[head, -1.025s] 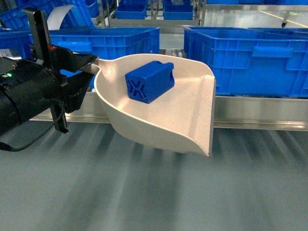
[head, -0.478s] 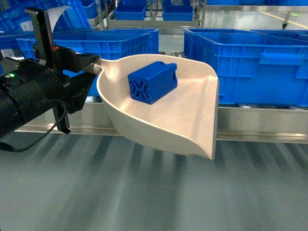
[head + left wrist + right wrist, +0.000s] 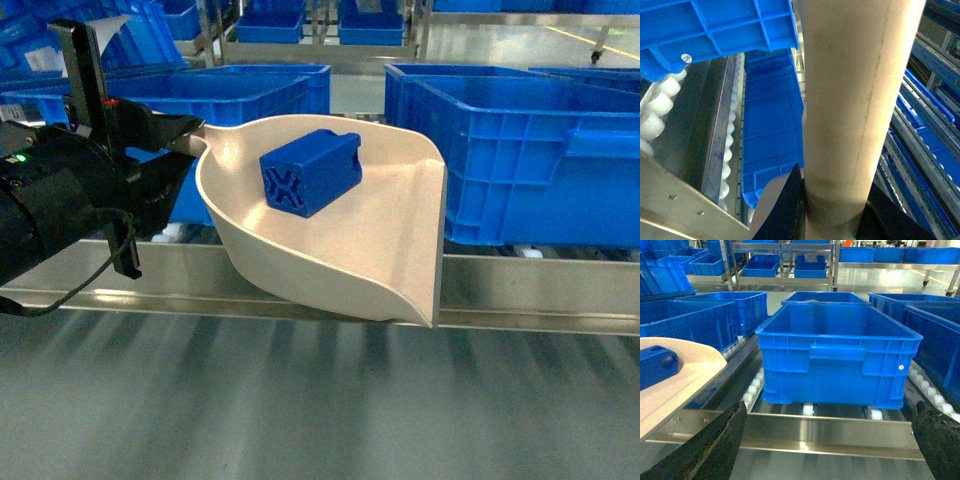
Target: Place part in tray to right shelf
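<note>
Now left fingers [image 3: 190, 135] grip tray [image 3: 400, 250] w/ part [image 3: 310, 170] — shelf rail [image 3: 540, 290] lower; right fingers [image 3: 827, 440] spread.

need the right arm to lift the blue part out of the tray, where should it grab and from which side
Probably from above, closing across the two long side faces of the part. It lies on its side in the tray, X-ribbed end facing the camera. The curved rim walls off the back and left, where the left gripper holds the handle, so only the top and right are free. The right gripper is open.
</note>
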Robot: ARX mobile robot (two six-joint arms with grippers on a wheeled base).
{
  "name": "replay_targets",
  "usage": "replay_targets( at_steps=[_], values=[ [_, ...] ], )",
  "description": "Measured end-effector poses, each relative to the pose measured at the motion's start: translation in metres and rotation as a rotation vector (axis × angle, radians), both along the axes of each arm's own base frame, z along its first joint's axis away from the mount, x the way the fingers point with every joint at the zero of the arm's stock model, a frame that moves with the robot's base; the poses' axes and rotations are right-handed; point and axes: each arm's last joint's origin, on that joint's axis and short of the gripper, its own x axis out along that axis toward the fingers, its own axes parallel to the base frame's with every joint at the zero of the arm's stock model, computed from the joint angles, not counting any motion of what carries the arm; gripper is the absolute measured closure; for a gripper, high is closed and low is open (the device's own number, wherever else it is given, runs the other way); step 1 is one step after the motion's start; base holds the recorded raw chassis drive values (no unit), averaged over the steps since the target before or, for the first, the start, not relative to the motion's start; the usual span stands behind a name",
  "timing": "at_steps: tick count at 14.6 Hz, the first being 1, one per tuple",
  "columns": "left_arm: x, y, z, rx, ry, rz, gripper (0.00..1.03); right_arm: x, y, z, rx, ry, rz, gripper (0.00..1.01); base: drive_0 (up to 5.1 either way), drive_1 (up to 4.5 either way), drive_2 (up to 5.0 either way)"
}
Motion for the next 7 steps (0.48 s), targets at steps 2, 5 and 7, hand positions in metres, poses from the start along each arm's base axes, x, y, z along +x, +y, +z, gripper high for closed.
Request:
replay_targets(
  at_steps=[2,5,7],
  values=[
    [0.0,0.0,0.0002,-0.001,-0.002,-0.002,0.86,0.0,0.0,-0.0002,0.0,0.002,0.0,0.03,0.0,4.25,-4.2],
    [0.0004,0.001,0.0005,-0.001,-0.004,0.004,0.86,0.0006,0.0,-0.001,0.0,0.007,0.0,0.03,0.0,0.0,0.0],
    [0.0003,0.0009,0.0004,-0.001,-0.002,0.002,0.86,0.0006,0.0,-0.001,0.0,0.007,0.0,0.03,0.0,0.0,0.0]
  ],
)
